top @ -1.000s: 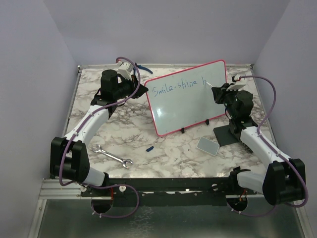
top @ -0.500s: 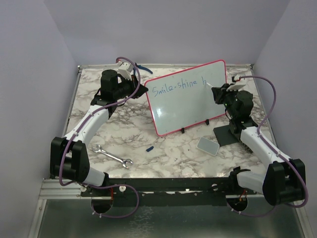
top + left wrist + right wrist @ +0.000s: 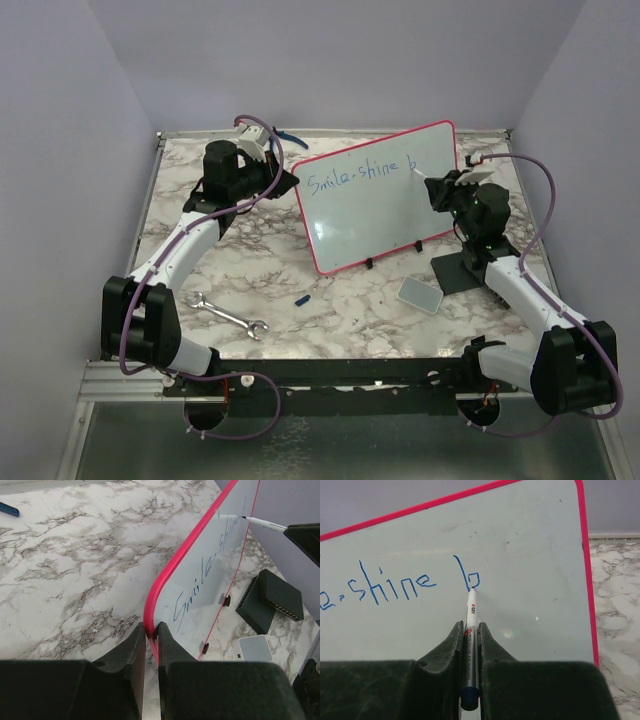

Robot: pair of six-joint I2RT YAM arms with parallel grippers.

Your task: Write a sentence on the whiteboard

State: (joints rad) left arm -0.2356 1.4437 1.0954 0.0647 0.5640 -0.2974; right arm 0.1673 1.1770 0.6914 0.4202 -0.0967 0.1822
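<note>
The whiteboard [image 3: 385, 215] stands on its black feet toward the far side of the marble table [image 3: 330, 320], leaning back, face to the near side. The left gripper [image 3: 151, 627] is at the board's top left corner, jaws narrow, pinched on the red-pink frame right where it curves. The right gripper [image 3: 470, 626] is in from the right, jaws narrow too, clamped on a white marker [image 3: 471, 607]. The barrel runs straight up between the fingers, with its dark end at the bottom. The tip is touching the board, right at the bowl of a blue "b".

The sentence [image 3: 360, 172] runs along the upper part of the board in thin blue letters. It reads "Smile-shine b", and that "b" is the last letter.

On the table, a wrench [image 3: 228, 316] lies near left. A small blue cap [image 3: 304, 298] sits apart from the board, on the near side of its lower left corner. A grey pad [image 3: 420, 293] is near right, and a black box [image 3: 455, 272] is close by it, under the right arm. A blue-handled tool, like pliers [image 3: 9, 509], lies at the far edge behind the left arm.
</note>
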